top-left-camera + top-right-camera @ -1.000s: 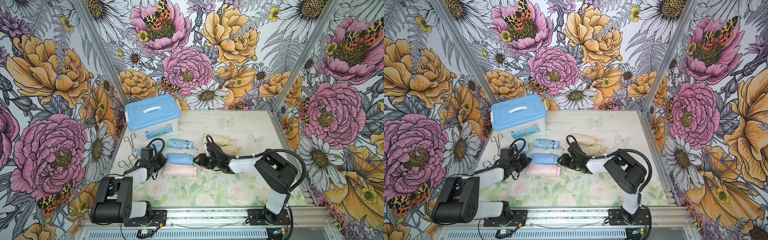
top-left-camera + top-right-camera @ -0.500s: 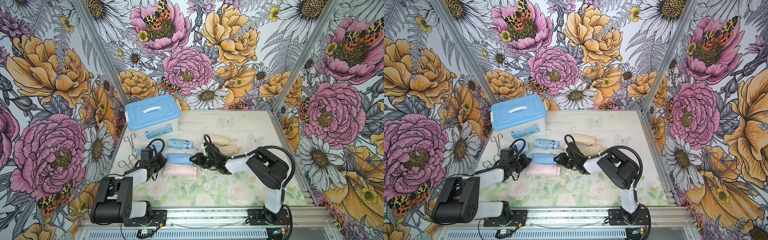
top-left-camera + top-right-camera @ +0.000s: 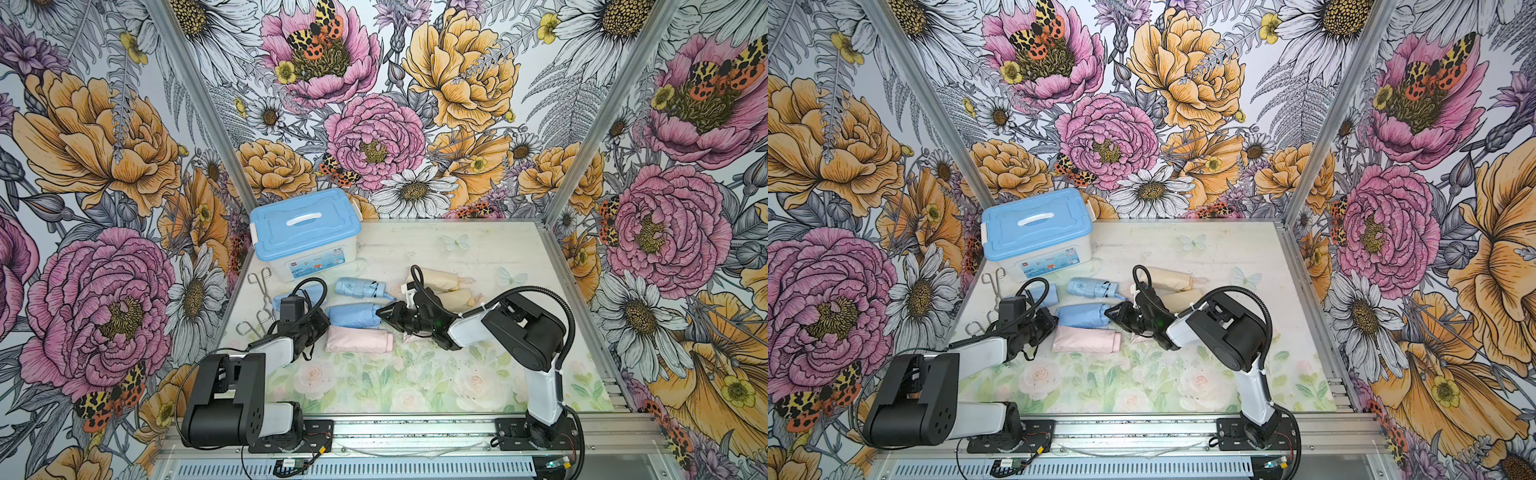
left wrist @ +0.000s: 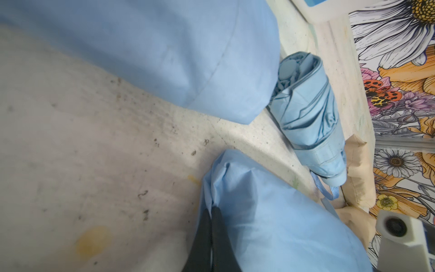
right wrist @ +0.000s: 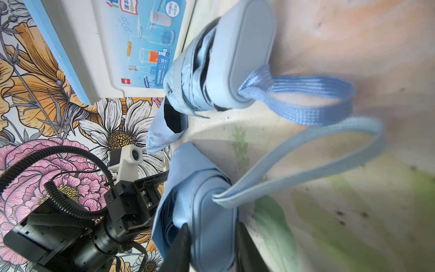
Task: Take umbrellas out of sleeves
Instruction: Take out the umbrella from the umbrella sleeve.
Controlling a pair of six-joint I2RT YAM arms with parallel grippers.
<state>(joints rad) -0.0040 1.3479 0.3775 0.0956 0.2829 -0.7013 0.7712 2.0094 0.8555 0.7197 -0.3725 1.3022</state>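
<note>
Wallpaper [image 3: 457, 83] of flowers encloses a speckled tabletop [image 3: 415, 386] holding umbrellas [image 3: 359, 287].

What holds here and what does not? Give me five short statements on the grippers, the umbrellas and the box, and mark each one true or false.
1. The left gripper pinches the closed end of the blue sleeve. True.
2. The right gripper hangs open above the table. False: its jaws are closed on the umbrella handle that sticks out of that sleeve's mouth.
3. The blue lid is off the box. False: the lid sits on the box.
4. A bare blue umbrella lies on the table, out of any sleeve. True.
5. The pink sleeve lies beside the blue sleeve, on the side toward the arms' bases. True.
</note>
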